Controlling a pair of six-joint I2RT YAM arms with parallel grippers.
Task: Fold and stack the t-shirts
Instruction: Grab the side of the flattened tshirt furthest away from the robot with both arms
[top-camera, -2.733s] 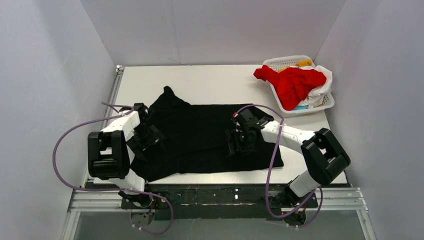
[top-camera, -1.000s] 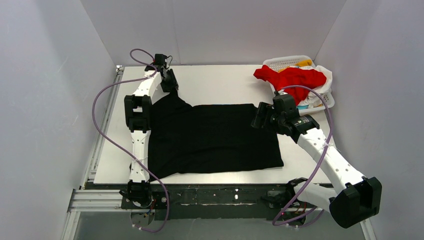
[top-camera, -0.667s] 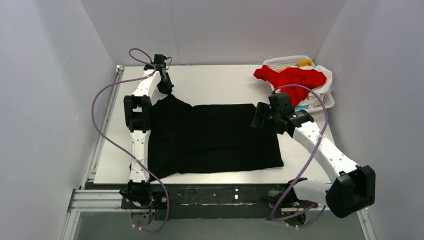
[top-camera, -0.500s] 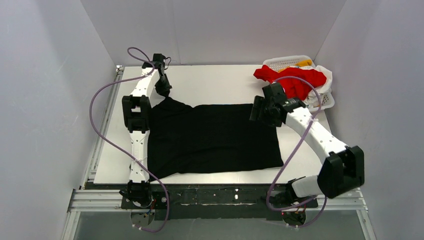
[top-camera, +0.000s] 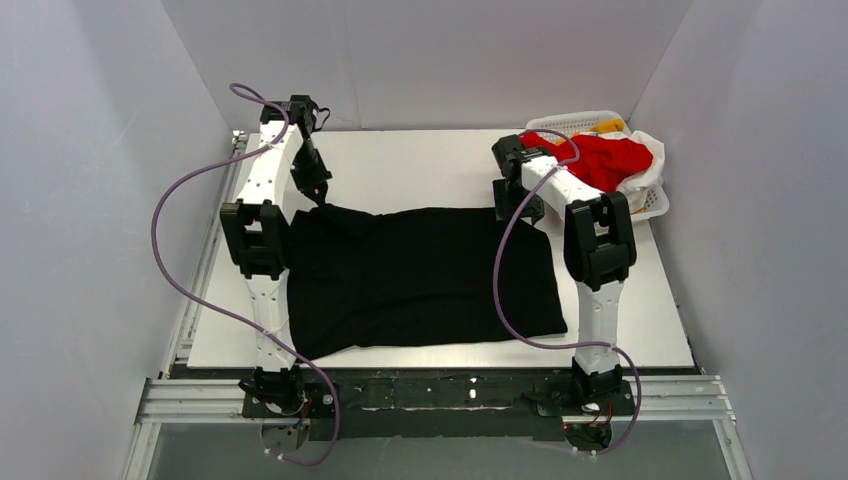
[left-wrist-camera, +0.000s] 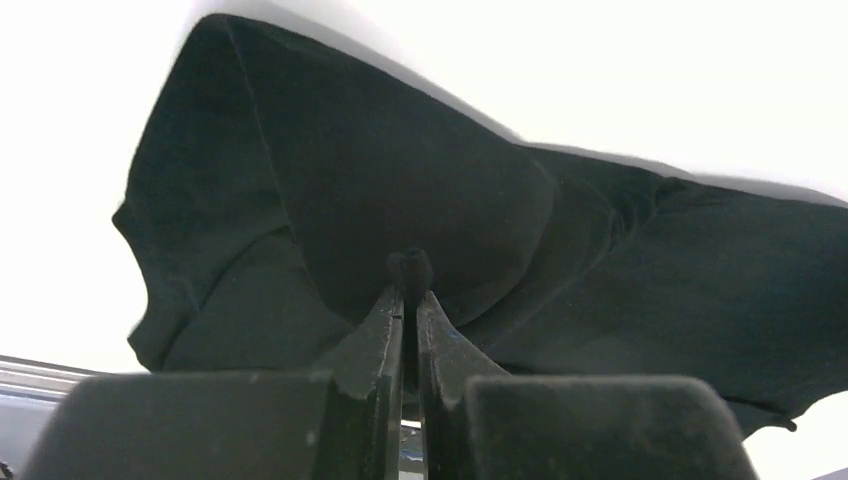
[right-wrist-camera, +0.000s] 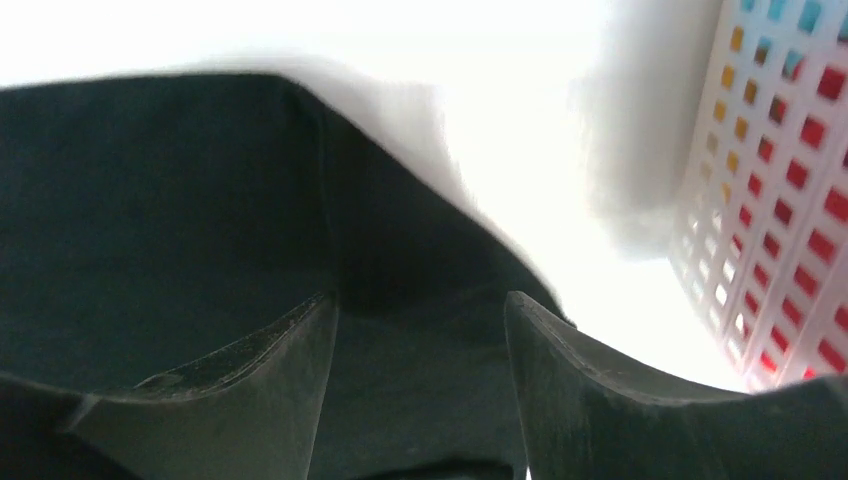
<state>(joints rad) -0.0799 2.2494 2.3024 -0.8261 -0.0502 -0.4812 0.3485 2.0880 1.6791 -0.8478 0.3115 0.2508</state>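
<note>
From above, the large black t-shirt (top-camera: 420, 275) lies spread out on the white table (top-camera: 420, 170), and its far left corner is raised into a small peak. The left gripper (top-camera: 322, 197) is at this peak, but from here its fingertips are too small and dark against the cloth to say how they stand. The right gripper (top-camera: 522, 208) is at the far right corner of the same shirt, and its tips are partly hidden by its own arm and the purple cable. At the far right of the table stands the white basket (top-camera: 580, 116). The red t-shirt (top-camera: 600, 160) is heaped over it, with a white cloth (top-camera: 650, 180) hanging over its right side and a bit of yellow cloth (top-camera: 607, 126) at the back; their shapes cannot be made out. In the left wrist view the two fingers (left-wrist-camera: 385, 320) are pressed together on a small pinch of black cloth, and the shirt hangs from this point like a tent above the table. The lower part of the picture is filled by the gripper body. In the right wrist view the fingers (right-wrist-camera: 290, 345) stand well apart, with the edge of the black shirt between them. Whether they touch the cloth I cannot tell, because the picture is blurred. The basket's lattice shows at the right edge, cut off, with red and yellow behind its holes.
</note>
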